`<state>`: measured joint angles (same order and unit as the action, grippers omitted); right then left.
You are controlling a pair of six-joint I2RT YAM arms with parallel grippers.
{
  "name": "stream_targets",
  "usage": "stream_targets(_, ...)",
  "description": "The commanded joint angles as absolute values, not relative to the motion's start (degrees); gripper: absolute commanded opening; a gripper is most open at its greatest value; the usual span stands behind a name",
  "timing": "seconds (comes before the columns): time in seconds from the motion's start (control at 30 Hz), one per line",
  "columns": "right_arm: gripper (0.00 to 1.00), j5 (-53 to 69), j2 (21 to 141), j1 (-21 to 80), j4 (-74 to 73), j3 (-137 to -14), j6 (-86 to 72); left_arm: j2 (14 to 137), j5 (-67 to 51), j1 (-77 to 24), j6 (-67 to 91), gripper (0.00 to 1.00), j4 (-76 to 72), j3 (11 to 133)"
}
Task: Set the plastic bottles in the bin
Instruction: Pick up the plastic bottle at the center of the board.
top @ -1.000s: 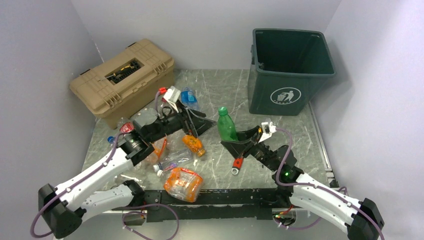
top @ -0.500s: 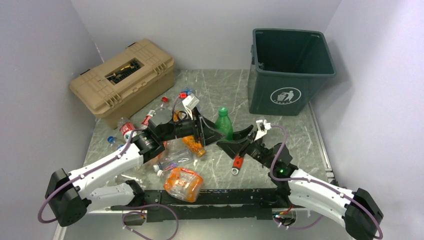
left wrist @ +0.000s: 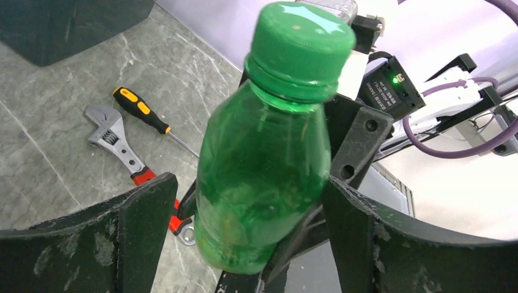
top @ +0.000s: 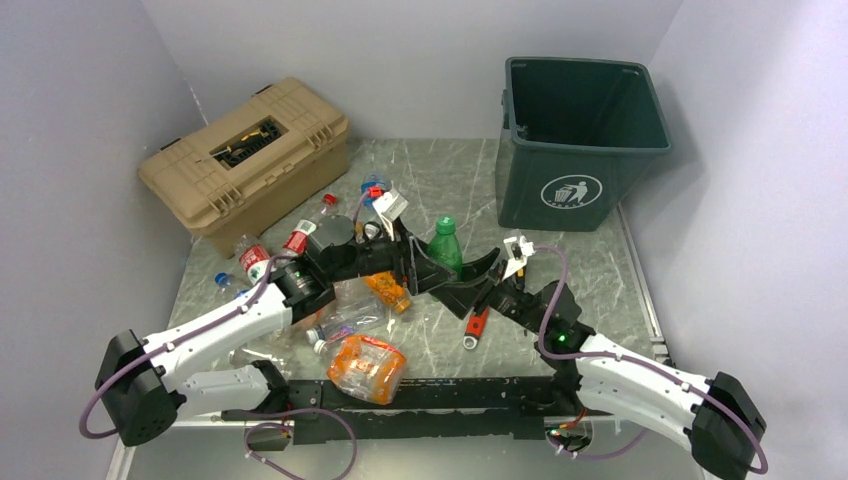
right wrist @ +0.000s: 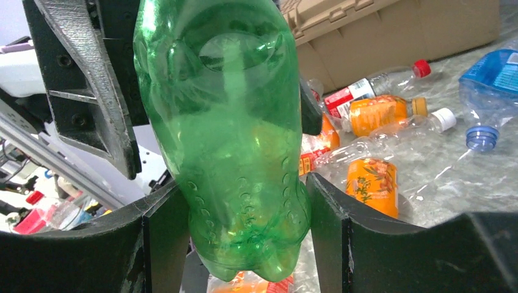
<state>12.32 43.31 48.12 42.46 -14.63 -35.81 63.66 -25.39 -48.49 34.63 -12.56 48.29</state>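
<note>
Right wrist: green bottle (right wrist: 232,122) top cut off by upper edge; blue bottle (right wrist: 496,73) clipped at right edge. Left wrist: wrench (left wrist: 113,143) handle partly behind a gripper finger; bin (left wrist: 61,24) cropped upper left. Top view: toolbox (top: 290,125) contents too small to tell.

The left arm swings right, away from the crushed bottles beside the toolbox (top: 245,160), and its left end effector (left wrist: 250,235) now reaches the green bottle (top: 446,245), one finger on each side of it with a gap still showing at one finger. A red-labelled bottle (top: 298,240) that the arm covered now lies in plain view on the surface (top: 590,270). The right end effector (right wrist: 244,207), gripping the green bottle, sits slightly further left than before.
</note>
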Motion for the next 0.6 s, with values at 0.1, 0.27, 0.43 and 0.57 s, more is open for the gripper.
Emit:
stream_targets(0.1,0.4,17.7,44.7,48.8,42.5,-19.8,-34.0,64.9,-28.7,-48.7,34.5,0.77,-16.4,49.4)
stream_targets(0.27,0.51,19.2,44.8,48.9,39.7,-21.3,-34.1,63.9,-30.1,-48.8,33.8,0.45,-17.8,48.5)
stream_targets(0.43,0.82,20.6,44.1,48.8,29.5,-26.5,-32.8,61.4,-31.3,-48.7,33.3,0.36,-19.3,47.3)
stream_targets(0.57,0.9,18.3,41.3,48.9,11.3,-34.1,-25.6,57.7,-25.9,-48.7,31.8,0.28,-16.8,46.6)
